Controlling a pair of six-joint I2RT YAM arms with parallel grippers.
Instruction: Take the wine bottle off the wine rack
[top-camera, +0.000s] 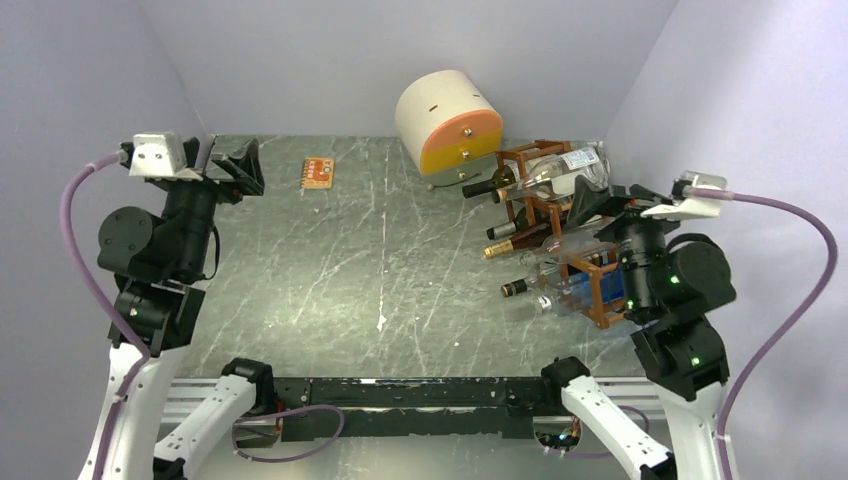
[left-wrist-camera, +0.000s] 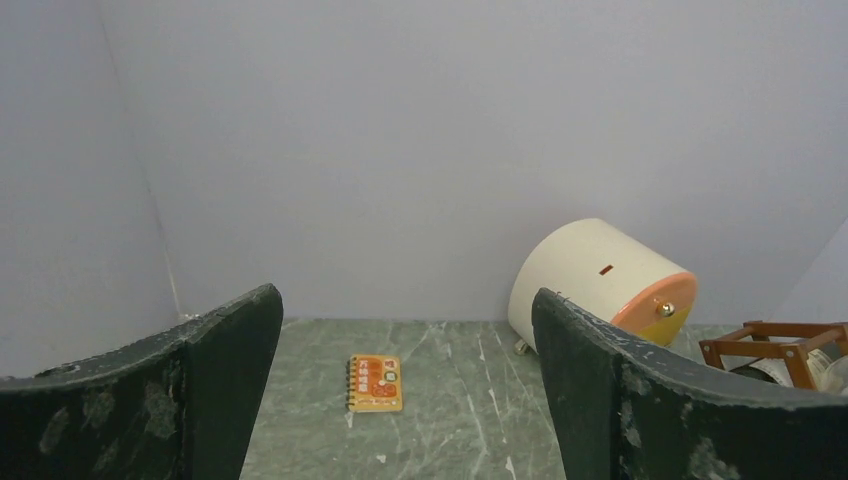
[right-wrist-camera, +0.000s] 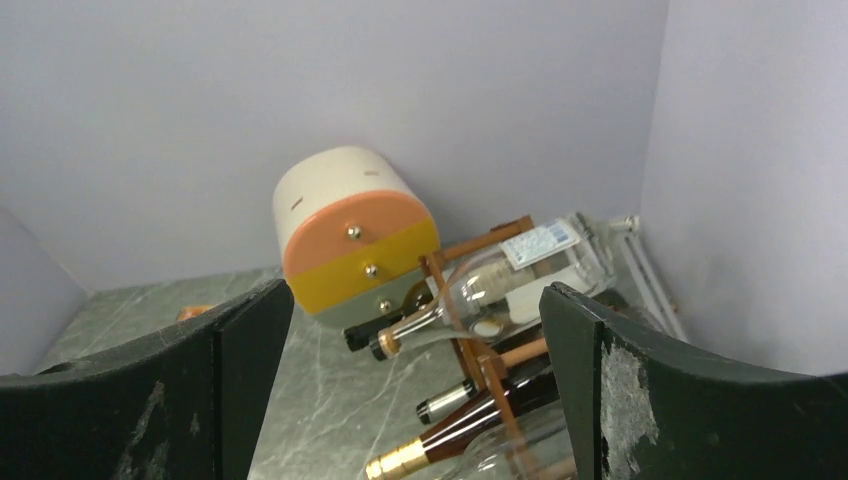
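The reddish-brown wine rack (top-camera: 597, 297) stands at the table's right side against the wall, with several bottles lying in it, necks pointing left. A clear wine bottle (top-camera: 555, 172) with a white label lies on the top row. Below it lie dark bottles, one of them gold-capped (top-camera: 512, 241). My right gripper (top-camera: 594, 205) hovers open well above the rack, holding nothing. In the right wrist view the clear bottle (right-wrist-camera: 510, 275), a rack bar (right-wrist-camera: 490, 362) and the gold-capped bottle (right-wrist-camera: 470, 425) show between the wide-apart fingers (right-wrist-camera: 412, 295). My left gripper (top-camera: 232, 165) is open and empty at the far left.
A cream cylinder-shaped drawer box (top-camera: 450, 125) with orange and yellow fronts stands at the back, just left of the rack. A small orange notebook (top-camera: 317, 173) lies at the back left of the marbled table (top-camera: 380, 260). Walls close in on both sides and behind.
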